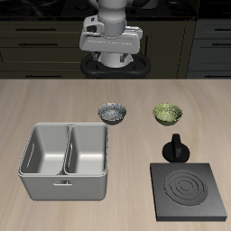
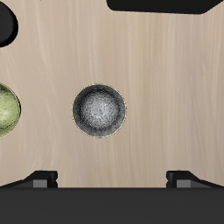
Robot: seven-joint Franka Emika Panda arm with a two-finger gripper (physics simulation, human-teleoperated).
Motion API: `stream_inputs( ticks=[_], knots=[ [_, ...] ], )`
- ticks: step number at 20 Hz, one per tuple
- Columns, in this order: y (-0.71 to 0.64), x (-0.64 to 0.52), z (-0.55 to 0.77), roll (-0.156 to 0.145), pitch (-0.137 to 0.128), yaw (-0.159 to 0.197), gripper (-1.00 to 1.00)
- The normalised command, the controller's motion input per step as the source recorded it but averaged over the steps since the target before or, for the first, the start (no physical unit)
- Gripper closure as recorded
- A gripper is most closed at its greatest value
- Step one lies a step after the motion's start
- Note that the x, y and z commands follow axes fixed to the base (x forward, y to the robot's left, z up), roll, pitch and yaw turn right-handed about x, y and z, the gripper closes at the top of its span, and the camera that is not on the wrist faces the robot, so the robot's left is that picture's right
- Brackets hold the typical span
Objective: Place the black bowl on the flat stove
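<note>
Your hand [image 2: 112,179] hangs well above the tabletop [image 1: 54,104] with its two fingertips [image 2: 42,178] spread wide apart and nothing between them, and in the wrist view the black bowl [image 2: 99,110] lies ahead of the gap, untouched. The black bowl [image 1: 112,112] sits upright on the bare wood just behind the grey two-part metal basin [image 1: 67,161], with the green-yellow patterned bowl [image 1: 168,113] near it at the same depth. The flat stove [image 1: 189,192] lies well apart from the black bowl, beside the basin, its black knob [image 1: 177,148] at the edge facing the patterned bowl.
</note>
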Motion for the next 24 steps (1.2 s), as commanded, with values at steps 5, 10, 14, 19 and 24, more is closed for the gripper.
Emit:
stream_inputs(
  ticks=[5, 10, 14, 19, 24],
  knots=[
    [0.08, 0.11, -0.14, 0.001, -0.007, 0.041, -1.00],
    [0.14, 0.19, -0.20, 0.022, 0.031, 0.004, -1.00],
    [0.03, 0.17, -0.28, 0.013, 0.045, -0.003, -1.00],
    [0.02, 0.17, -0.37, 0.006, 0.060, 0.008, -1.00],
    [0.07, 0.09, -0.26, 0.010, 0.043, 0.008, -1.00]
  ],
)
